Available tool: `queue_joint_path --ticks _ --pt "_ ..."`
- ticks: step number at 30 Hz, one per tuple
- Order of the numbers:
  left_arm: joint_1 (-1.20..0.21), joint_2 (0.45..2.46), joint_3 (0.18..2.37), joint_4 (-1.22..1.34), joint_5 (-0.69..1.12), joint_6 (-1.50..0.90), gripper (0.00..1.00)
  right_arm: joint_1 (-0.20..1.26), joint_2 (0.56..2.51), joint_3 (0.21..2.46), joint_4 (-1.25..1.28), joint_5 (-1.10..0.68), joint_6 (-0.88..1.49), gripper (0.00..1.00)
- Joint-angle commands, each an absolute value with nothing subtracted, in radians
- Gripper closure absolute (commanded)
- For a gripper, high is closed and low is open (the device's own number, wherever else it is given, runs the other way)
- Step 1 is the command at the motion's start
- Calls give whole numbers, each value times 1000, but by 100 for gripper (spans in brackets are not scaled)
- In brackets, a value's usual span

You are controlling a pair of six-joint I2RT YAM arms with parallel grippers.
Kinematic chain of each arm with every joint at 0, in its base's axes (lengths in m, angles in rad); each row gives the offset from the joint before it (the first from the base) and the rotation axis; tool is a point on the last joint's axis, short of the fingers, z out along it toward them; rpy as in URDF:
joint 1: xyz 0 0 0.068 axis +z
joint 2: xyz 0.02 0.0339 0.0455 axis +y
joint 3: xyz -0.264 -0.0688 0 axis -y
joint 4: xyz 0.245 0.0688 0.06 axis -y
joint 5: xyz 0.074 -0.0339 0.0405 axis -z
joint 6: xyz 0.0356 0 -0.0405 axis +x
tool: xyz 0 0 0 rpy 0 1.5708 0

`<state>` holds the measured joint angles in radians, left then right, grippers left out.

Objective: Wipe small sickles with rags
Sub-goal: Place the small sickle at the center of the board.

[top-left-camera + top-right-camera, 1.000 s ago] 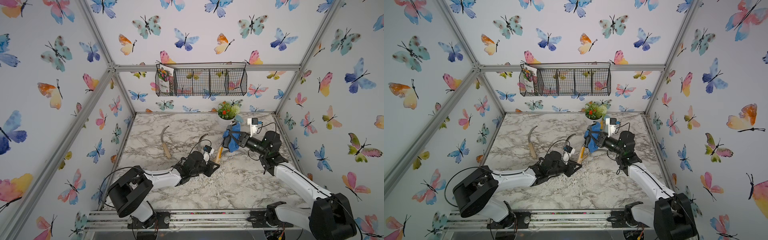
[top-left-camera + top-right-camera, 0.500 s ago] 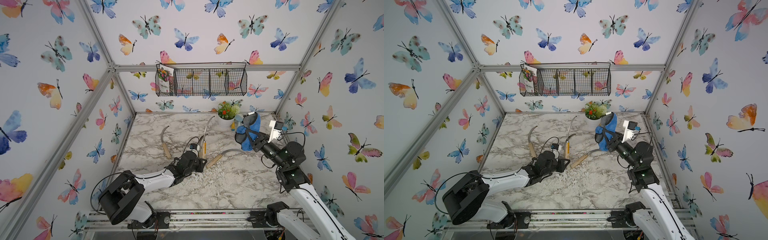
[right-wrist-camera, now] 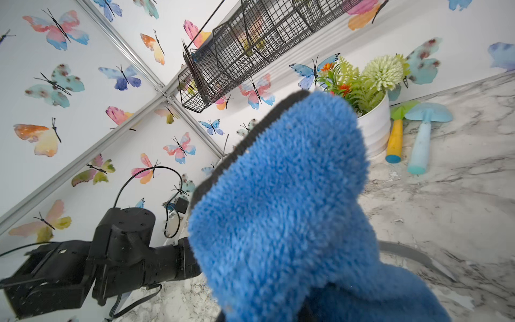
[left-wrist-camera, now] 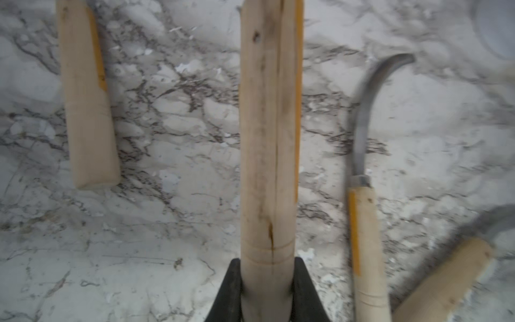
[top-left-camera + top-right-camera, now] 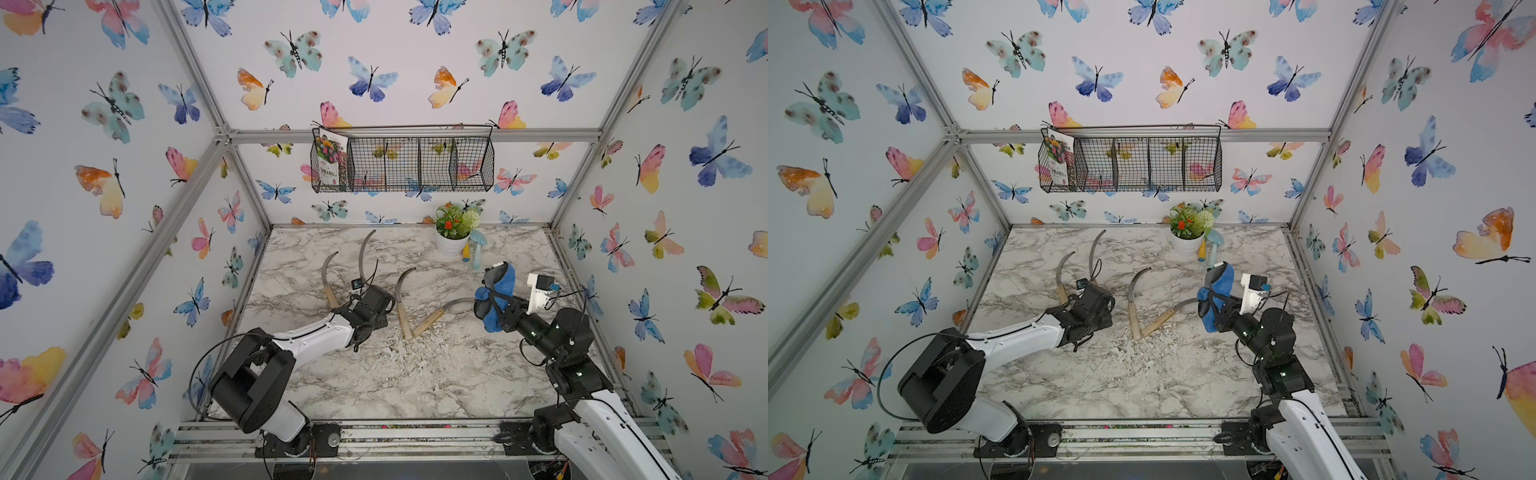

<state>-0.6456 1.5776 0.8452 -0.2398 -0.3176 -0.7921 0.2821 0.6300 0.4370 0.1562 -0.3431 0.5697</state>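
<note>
Tabletop is a white-grey marble-pattern slab [image 5: 374,386], butterfly-print walls around it
Black wire basket [image 5: 415,166] hangs on the back wall, flower-print packet [image 5: 330,160] in its left-end compartment
Left gripper [image 4: 267,281]: black jaws clamped on the butt end of a pale wooden handle, i.e. the held sickle [image 4: 267,139]; its curved grey blade points at the back wall in both top views. Can't tell if it rests on the slab or sits just off it
Right gripper [image 5: 498,309]: raised off the slab on the right side, closed on a thick blue terry rag [image 5: 500,286] with a dark grey edge; the rag drapes over the fingers and hides them
Three loose sickles lie flat on the slab: left sickle [image 5: 326,276] just beside the held one; middle sickle [image 5: 401,299] and right sickle [image 5: 434,318] with handle ends nearly meeting in a V, the right one's blade tip hidden behind the rag in both top views
White pot with green plant [image 5: 451,245] at the back, light-blue trowel [image 5: 478,249] just beside it
Pale crumbs [image 5: 399,353] mid-slab
</note>
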Motion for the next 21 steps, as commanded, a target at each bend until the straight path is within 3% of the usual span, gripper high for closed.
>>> queue_joint_path --ticks 1,7,13,16,21 --pt "-579 1733 961 -367 -293 -735 100 281 619 439 143 -322 511 98" --pt "-482 1952 1096 -377 -97 -690 100 281 622 425 140 -352 497 98" --pt "-477 1975 1131 -422 -120 -695 100 281 656 420 180 -427 540 97" --pt "-476 1952 1127 -420 -119 -694 75 281 669 449 179 -480 588 98" --pt "-477 1911 1149 -444 -120 -683 21 281 647 471 285 -666 682 98"
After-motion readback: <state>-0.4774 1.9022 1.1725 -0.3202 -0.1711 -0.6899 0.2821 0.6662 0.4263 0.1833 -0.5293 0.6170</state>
